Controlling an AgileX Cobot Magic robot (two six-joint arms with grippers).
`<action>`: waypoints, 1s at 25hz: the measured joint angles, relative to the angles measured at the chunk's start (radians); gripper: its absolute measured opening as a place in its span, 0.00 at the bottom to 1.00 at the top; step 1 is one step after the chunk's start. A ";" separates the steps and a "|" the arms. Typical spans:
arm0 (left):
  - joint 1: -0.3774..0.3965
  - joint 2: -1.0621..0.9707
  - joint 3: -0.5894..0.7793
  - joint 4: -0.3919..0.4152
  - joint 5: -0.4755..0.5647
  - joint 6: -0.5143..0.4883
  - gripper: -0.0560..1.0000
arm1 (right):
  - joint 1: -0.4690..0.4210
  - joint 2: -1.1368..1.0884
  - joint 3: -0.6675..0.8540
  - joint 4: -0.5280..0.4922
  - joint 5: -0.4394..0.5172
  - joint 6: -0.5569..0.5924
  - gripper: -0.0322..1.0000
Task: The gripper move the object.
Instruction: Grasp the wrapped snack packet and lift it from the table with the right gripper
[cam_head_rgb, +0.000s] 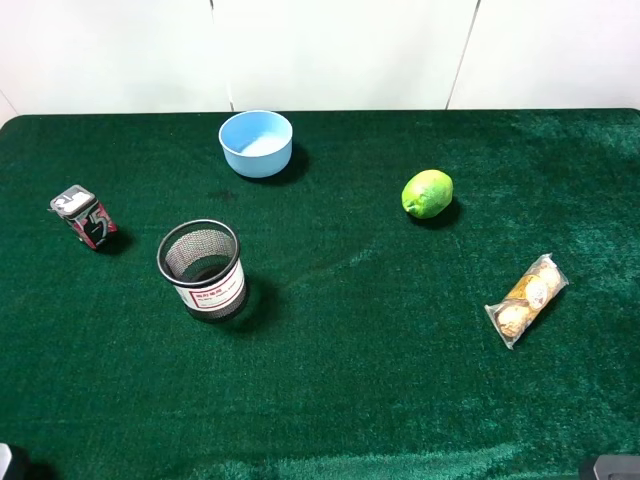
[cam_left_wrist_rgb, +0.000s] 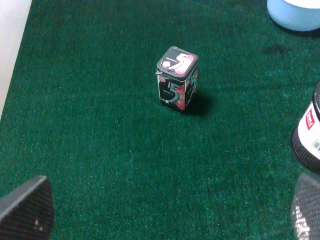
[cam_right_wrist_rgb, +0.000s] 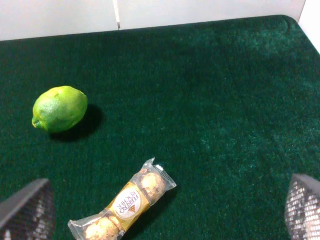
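The packet of three gold-wrapped chocolates (cam_head_rgb: 526, 300) lay flat and slanted on the green surface (cam_head_rgb: 360, 390), toward its right side, with nothing touching it. The right tool (cam_right_wrist_rgb: 170, 178) sat back near the front edge, clear of the packet, its fingers (cam_right_wrist_rgb: 30, 210) spread wide and empty. A lime (cam_head_rgb: 427, 193) rested farther back, well apart. On the left stood a mesh cup (cam_head_rgb: 201, 268), a blue bowl (cam_head_rgb: 256, 143) and a small red-black can (cam_head_rgb: 84, 217). The left tool (cam_left_wrist_rgb: 172, 176) faced that can, fingers likewise parted, gripping nothing.
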 joint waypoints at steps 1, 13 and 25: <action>0.000 0.000 0.000 0.000 0.000 0.000 0.96 | 0.000 0.000 0.000 0.000 0.000 0.000 0.70; 0.000 0.000 0.000 0.000 0.000 -0.005 0.96 | 0.000 0.000 0.000 0.000 0.000 0.000 0.70; 0.000 0.000 0.000 0.000 0.000 -0.005 0.96 | 0.000 0.042 0.000 0.000 0.000 0.001 0.70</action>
